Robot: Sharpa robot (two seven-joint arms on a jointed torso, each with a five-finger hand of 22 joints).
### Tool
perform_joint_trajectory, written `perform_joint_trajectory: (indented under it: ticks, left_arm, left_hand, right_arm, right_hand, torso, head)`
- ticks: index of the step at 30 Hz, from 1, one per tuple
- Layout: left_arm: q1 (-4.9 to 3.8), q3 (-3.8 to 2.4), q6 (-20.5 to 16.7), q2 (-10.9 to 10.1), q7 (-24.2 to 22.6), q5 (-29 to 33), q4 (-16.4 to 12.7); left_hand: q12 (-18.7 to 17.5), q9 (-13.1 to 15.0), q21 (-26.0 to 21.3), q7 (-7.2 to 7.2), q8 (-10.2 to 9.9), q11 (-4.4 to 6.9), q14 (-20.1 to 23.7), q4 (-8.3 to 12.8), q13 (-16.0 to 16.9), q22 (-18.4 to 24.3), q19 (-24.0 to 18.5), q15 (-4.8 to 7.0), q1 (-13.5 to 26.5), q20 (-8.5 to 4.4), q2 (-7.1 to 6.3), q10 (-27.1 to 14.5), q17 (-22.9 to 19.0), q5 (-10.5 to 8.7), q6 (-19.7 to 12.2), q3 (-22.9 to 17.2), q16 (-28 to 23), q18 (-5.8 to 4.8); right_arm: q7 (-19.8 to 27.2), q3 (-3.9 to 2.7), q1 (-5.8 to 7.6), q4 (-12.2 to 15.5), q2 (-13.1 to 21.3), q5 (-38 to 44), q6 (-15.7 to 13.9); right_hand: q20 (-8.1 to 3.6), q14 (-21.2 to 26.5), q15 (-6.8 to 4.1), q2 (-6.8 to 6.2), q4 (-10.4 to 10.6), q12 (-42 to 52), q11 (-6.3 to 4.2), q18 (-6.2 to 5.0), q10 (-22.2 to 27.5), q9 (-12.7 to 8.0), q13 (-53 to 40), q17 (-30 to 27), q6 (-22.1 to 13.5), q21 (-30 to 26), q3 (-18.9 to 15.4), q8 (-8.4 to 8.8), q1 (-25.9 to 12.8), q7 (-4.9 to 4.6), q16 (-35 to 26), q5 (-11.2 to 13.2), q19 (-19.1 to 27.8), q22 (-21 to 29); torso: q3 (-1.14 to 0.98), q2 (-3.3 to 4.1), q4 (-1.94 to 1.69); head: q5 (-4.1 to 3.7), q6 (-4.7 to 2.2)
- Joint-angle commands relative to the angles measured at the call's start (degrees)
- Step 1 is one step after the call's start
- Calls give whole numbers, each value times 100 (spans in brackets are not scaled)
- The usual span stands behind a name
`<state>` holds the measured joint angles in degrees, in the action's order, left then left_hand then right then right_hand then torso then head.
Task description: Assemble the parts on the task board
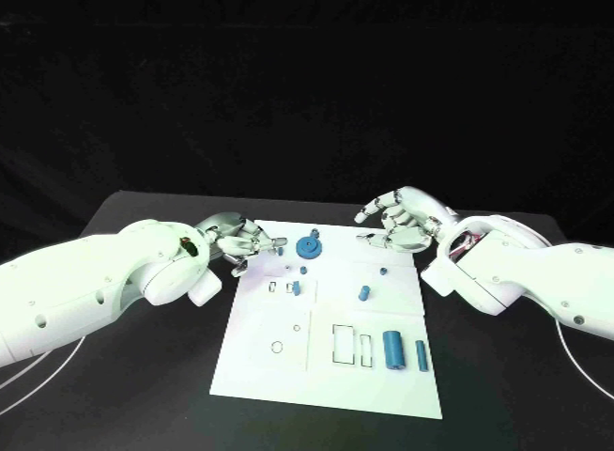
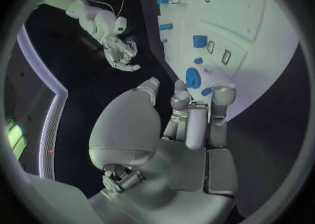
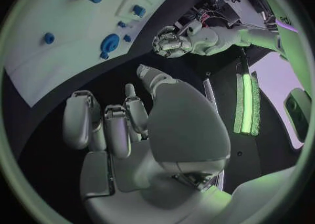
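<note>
1. The white task board point(image 1: 273, 371) is lying mid-picture, showing no readable writing.
2. Blue parts point(image 1: 310, 247) are sitting on it.
3. The left hand point(image 1: 231, 242) and right hand point(image 1: 399, 222) are curling loosely, holding nothing.

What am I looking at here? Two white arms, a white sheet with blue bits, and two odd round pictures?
It is a robot with two arms, each ending in a silver hand. The square picture looks down from its head: the left hand and right hand hover at the far end of the task board, a white plate on a black table. Small blue parts lie on it, such as a round gear and a cylinder. The round pictures come from wrist cameras behind each hand. Neither hand holds anything.
</note>
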<state>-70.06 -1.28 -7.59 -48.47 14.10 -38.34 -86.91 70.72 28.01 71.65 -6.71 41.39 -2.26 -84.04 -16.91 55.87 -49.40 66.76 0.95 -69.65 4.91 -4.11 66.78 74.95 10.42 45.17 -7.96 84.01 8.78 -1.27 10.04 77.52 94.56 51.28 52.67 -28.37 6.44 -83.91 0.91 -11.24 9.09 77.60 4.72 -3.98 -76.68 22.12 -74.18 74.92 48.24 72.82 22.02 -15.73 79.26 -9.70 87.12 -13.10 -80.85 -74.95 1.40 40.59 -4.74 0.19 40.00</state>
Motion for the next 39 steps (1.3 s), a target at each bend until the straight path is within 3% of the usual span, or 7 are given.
perform_joint_trajectory:
  ticks: [1,4,7,15,18,23,39]
  left_arm:
    - [-135,44,646,140,991,-799,82]
    - [-237,96,808,289,1204,-929,189]
    - [-237,96,808,289,1204,-929,189]
    - [-407,176,1548,863,1706,-1199,671]
    - [-421,190,1692,984,1803,-1256,754]
    - [-431,220,1769,1152,1869,-1326,893]
    - [-432,347,2007,1514,1872,-1417,1200]
  left_hand:
    - [28,84,33,46,90,13,-224,-3,29,-37,47,42,103,-18,19,47,486,2,-1,49,37,-118]
    - [26,127,45,55,128,21,-223,-3,22,-56,51,50,158,-26,45,41,480,1,-13,76,33,-121]
    - [24,143,48,58,141,24,-223,-3,17,-57,49,53,177,-28,54,37,478,0,-20,86,32,-121]
    - [-105,183,31,60,161,26,-186,3,-190,-21,15,56,176,-32,70,-122,388,12,-64,99,-23,-116]
    - [-127,197,60,58,168,25,-204,-2,-218,-86,48,55,196,-33,87,-146,439,11,-75,106,4,-128]
    - [-154,213,67,58,173,24,-214,-4,-256,-94,49,55,222,-35,118,-172,462,10,-87,113,18,-129]
    - [-186,228,99,59,180,25,-242,-2,-306,-159,84,56,244,-36,145,-203,534,10,-93,118,59,-141]
  right_arm:
    - [115,0,13,-86,-13,-331,50]
    - [95,-1,20,-138,-22,-339,31]
    - [95,-1,20,-138,-22,-339,31]
    - [77,-1,31,-379,-58,-345,14]
    - [101,-2,33,-434,-79,-380,-24]
    - [147,-2,34,-501,-132,-441,-100]
    - [168,-2,34,-558,-188,-469,-170]
  right_hand:
    - [0,-433,-46,-57,22,-20,2,-6,8,-10,32,792,3,-48,16,-10,-26,2,-5,-2,-16,-416]
    - [0,-433,-46,-57,24,-18,3,-8,5,-12,29,792,-3,-56,18,-8,-30,2,-5,2,-12,-411]
    - [-1,-433,-46,-57,28,-17,3,-8,5,-15,29,789,-10,-60,21,-5,-35,0,-7,5,-11,-409]
    - [5,-398,-36,-85,111,-82,16,-50,78,-52,117,657,-96,-271,9,-6,-154,-10,-70,221,88,-292]
    - [5,-351,-36,-66,153,-192,15,-86,190,-63,250,494,-119,-445,14,-15,-189,-12,-150,246,174,-191]
    - [7,-288,-36,-56,223,-380,22,-145,378,-90,473,281,-204,-757,17,-19,-228,-20,-273,262,319,-11]
    - [5,-173,-40,-76,277,-625,20,-236,607,-109,765,-110,-264,-1267,5,-67,-211,-19,-520,286,540,287]
  torso:
    - [-17,-35,10]
    - [-24,-45,6]
    - [-24,-45,6]
    - [-32,-30,5]
    - [-18,-28,8]
    - [-29,-28,38]
    - [-24,-28,8]
  head:
    - [33,23]
    - [33,32]
    - [33,32]
    - [49,11]
    - [33,-1]
    - [87,16]
    - [33,72]
